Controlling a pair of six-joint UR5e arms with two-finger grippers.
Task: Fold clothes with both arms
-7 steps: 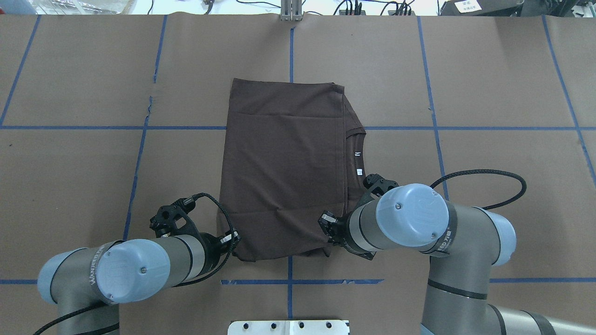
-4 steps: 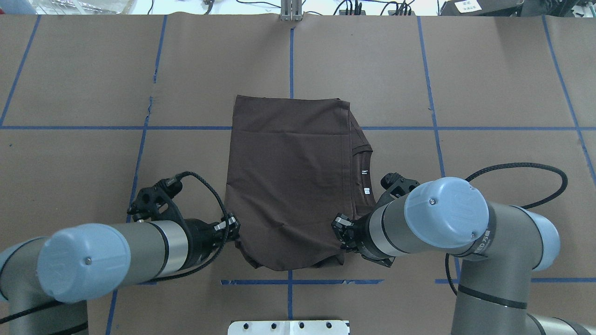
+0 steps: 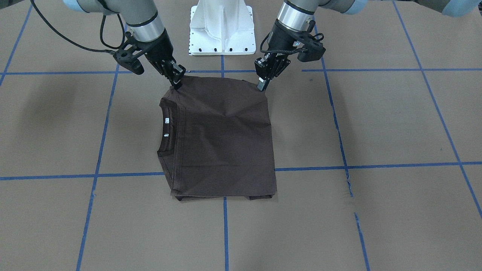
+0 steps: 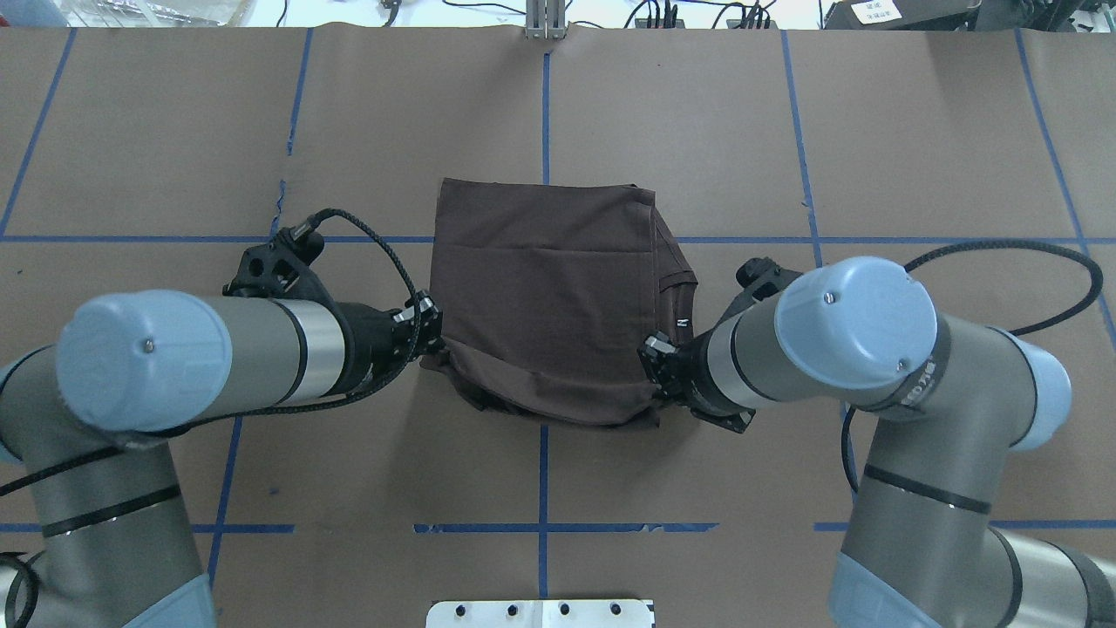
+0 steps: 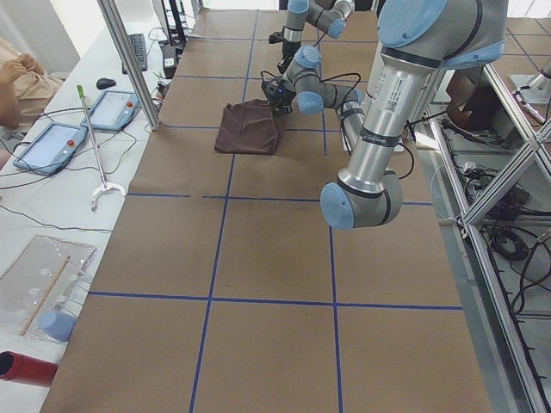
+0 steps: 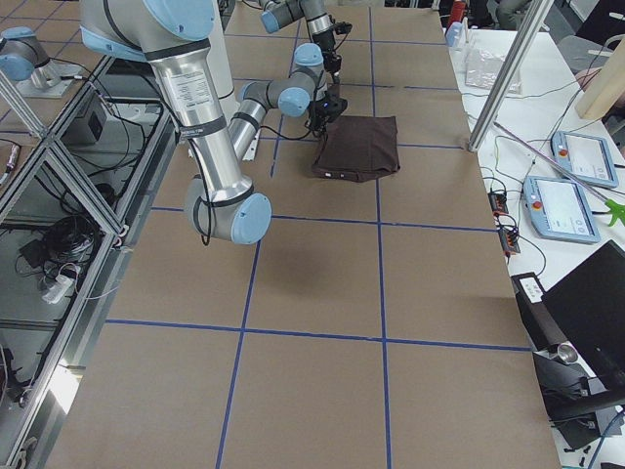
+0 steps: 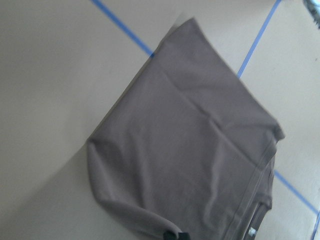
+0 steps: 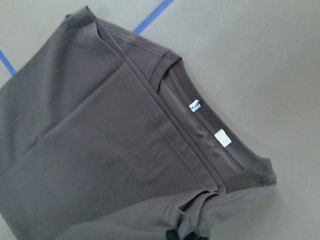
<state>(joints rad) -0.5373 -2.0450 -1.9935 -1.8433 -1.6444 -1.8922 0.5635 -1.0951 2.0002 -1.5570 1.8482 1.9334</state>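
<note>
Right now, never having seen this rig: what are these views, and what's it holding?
Two robot arms stand at a paper-covered table marked with blue tape lines. One camera looks down from behind the robot, one faces it across the table, two look along the table from its ends, and one rides on each wrist. A folded dark brown T-shirt lies on the table. The left gripper and the right gripper each pinch a corner of the edge nearest the robot, lifting it off the table.
</note>
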